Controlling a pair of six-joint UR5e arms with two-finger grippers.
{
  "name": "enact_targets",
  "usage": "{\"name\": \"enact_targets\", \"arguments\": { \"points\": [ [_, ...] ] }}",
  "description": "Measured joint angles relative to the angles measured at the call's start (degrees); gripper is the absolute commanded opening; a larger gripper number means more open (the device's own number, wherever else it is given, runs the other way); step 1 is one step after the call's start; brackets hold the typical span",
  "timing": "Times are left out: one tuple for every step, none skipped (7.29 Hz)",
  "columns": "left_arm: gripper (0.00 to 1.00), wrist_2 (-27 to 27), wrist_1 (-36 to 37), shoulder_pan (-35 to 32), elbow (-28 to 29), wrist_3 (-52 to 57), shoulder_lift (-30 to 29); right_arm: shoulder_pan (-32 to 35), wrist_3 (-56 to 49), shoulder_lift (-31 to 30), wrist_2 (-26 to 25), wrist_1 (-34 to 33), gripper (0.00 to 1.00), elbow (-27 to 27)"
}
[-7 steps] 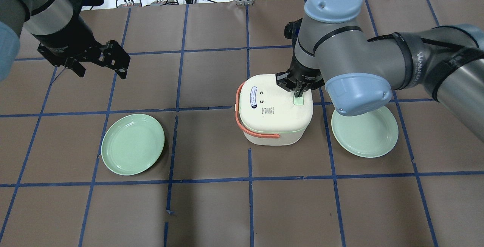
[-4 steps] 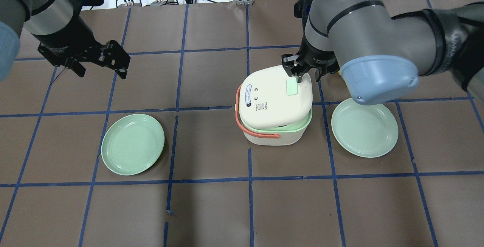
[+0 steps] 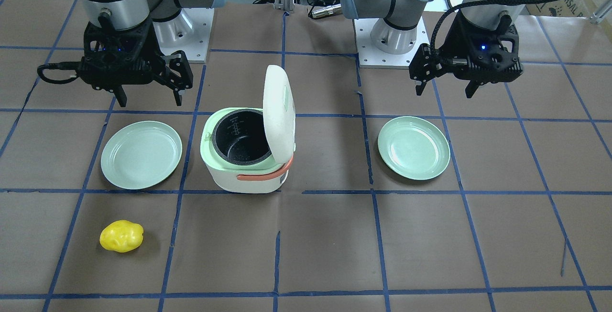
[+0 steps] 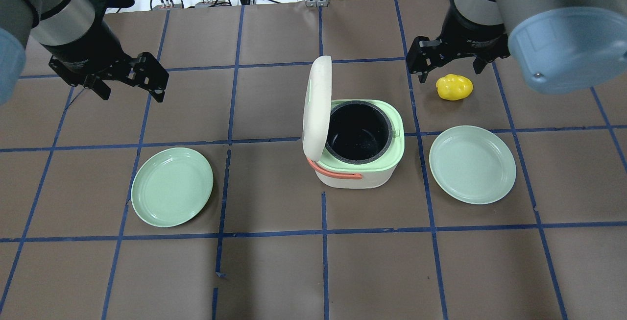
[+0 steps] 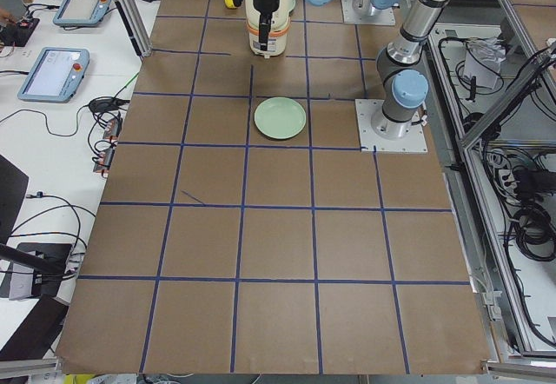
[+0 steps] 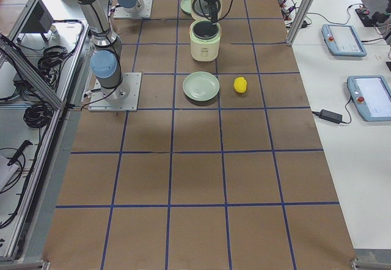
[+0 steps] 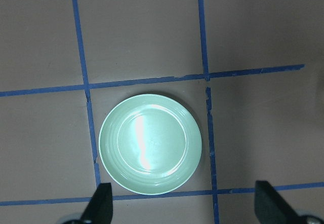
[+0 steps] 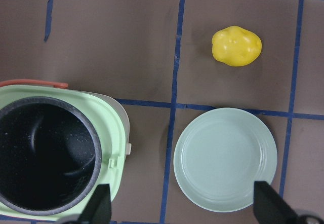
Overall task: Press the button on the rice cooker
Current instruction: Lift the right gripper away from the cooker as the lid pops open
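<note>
2 claws spread apart, empty: L gripper [image 3: 444,90], R gripper [image 3: 149,99]; rice cooker [image 3: 239,183] lid upright.

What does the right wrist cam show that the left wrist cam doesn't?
Right wrist only: the open cooker with its black pot, a yellow lump, and the right plate beside the cooker. Left wrist only: the left plate, on its own. Both: one pale green plate each, on the brown table with blue tape.
</note>
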Motion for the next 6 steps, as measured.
{"name": "enact_targets", "arguments": {
  "points": [
    [1.0, 0.0, 0.0, 0.0, 0.0, 0.0, 0.0, -1.2, -1.6, 0.1, 0.7, 0.1, 1.0, 0.1],
    [1.0, 0.0, 0.0, 0.0, 0.0, 0.0, 0.0, -2.0, -2.3, 0.4, 1.5, 0.2, 1.0, 0.1],
    [1.0, 0.0, 0.0, 0.0, 0.0, 0.0, 0.0, -2.5, -2.5, 0.5, 1.9, 0.2, 1.0, 0.3],
    [1.0, 0.0, 0.0, 0.0, 0.0, 0.0, 0.0, -2.6, -2.5, 0.5, 2.1, 0.1, 1.0, 0.8],
    [1.0, 0.0, 0.0, 0.0, 0.0, 0.0, 0.0, -2.6, -2.5, 0.5, 2.2, -0.1, 1.0, 1.5],
    [1.0, 0.0, 0.0, 0.0, 0.0, 0.0, 0.0, -2.6, -2.4, 0.3, 2.2, -0.2, 1.0, 2.1]
  ]
}}
